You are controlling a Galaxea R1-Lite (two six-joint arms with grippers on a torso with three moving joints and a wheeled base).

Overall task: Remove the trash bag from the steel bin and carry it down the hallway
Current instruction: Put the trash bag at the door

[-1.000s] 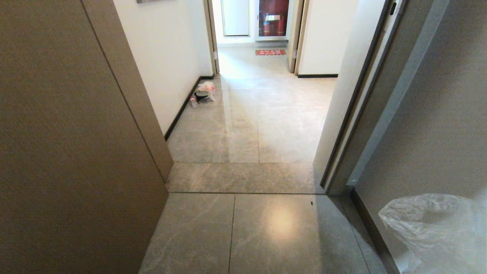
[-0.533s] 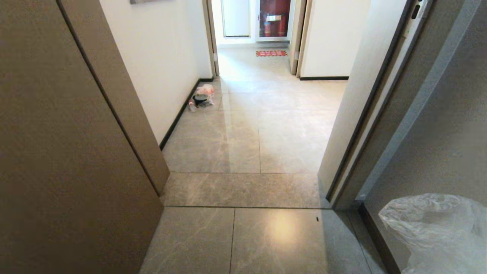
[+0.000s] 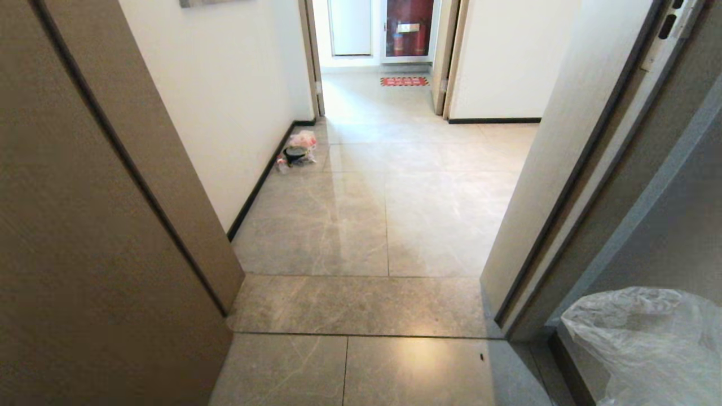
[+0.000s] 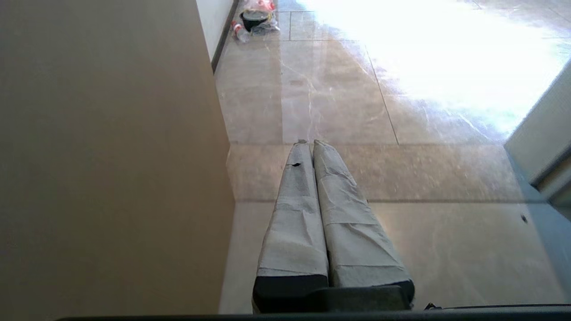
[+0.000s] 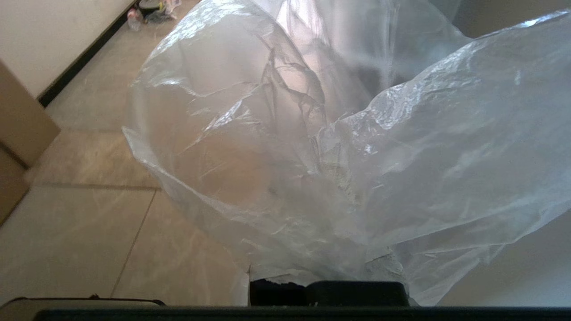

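Observation:
The trash bag (image 3: 648, 344), clear crinkly plastic, hangs at the lower right of the head view. In the right wrist view the trash bag (image 5: 276, 133) billows over my right gripper (image 5: 332, 200), which is shut on its gathered plastic, and the fingers show only dimly through it. My left gripper (image 4: 308, 143) is shut and empty, its taped fingers (image 4: 294, 209) pressed together above the floor beside a brown panel. The hallway (image 3: 389, 186) of glossy beige-grey tiles runs ahead through a doorway. The steel bin is out of view.
A brown panel (image 3: 84, 225) stands close on the left and a grey door frame (image 3: 569, 214) close on the right. A small heap of rubbish with a black bowl (image 3: 294, 151) lies by the left wall. A red mat (image 3: 404, 81) lies at the far end.
The whole head view has shifted: the camera has moved forward toward the doorway, so the threshold and both door edges sit nearer. The bag keeps its place at the lower right.

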